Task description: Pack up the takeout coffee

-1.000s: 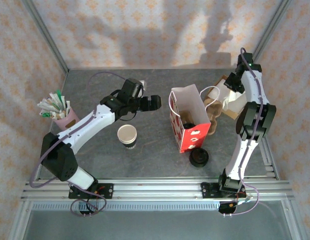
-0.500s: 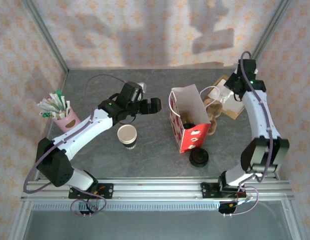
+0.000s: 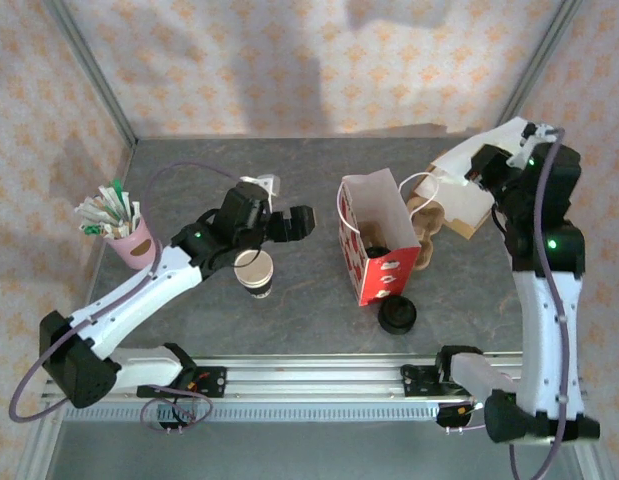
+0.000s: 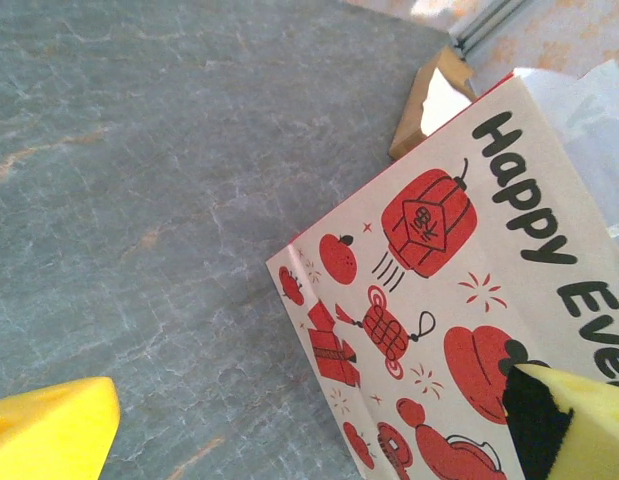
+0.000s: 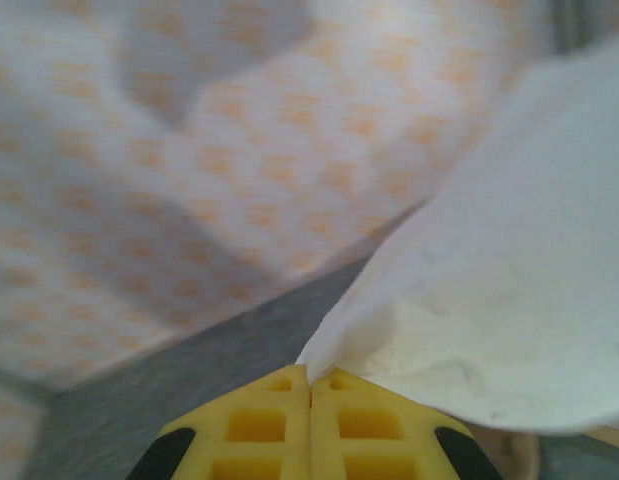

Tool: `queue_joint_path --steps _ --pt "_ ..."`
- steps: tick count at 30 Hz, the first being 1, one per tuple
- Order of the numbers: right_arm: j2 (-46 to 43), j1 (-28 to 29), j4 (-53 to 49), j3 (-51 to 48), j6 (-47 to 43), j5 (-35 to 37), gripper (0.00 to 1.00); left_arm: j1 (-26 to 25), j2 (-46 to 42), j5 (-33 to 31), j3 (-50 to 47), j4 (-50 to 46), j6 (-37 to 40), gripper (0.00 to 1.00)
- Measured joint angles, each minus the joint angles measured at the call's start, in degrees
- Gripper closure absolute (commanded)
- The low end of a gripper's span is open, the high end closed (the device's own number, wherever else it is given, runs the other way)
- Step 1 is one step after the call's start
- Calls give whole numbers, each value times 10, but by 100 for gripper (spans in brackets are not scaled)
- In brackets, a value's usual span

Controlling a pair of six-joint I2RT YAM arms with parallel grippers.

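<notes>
Right pincer (image 5: 309,385) pinches white napkin (image 5: 509,280); left pincer (image 3: 294,222) gapes beside gift bag (image 3: 381,272) holding takeout coffee (image 3: 377,246).

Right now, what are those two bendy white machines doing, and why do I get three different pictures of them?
These are two robot arms bolted to a table's edge. One picture looks down from above; the other two come from a little camera on each arm's wrist. The left tool is open and holds nothing, hovering near a red-and-white gift bag. The right tool is shut, pinching a white paper sheet. On the grey table stand an open paper cup, a pink cup of sticks, a stack of black lids and a brown cardboard tray. A dark thing sits inside the bag; I can't tell what it is.
</notes>
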Motion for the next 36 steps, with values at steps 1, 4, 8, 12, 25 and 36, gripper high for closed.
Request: queue_joint_path --steps 1,4,8,12,25,36 --pt "-15 0 -1 2 -1 -24 100 -1 -10 -3 -8 5 0 0" --pt "-51 0 -2 16 2 -101 100 -4 -37 -11 -29 15 0 0" --pt "-64 1 9 39 23 -222 100 -5 -62 -18 -49 24 -3 0" --pt "-54 1 23 42 63 -329 100 -7 -72 -24 -59 28 -9 0" --pt "6 132 39 -9 186 -424 100 -8 -75 -35 -60 31 -11 0" --pt "74 193 -12 -28 152 -393 100 -8 -76 -44 -68 33 -11 0"
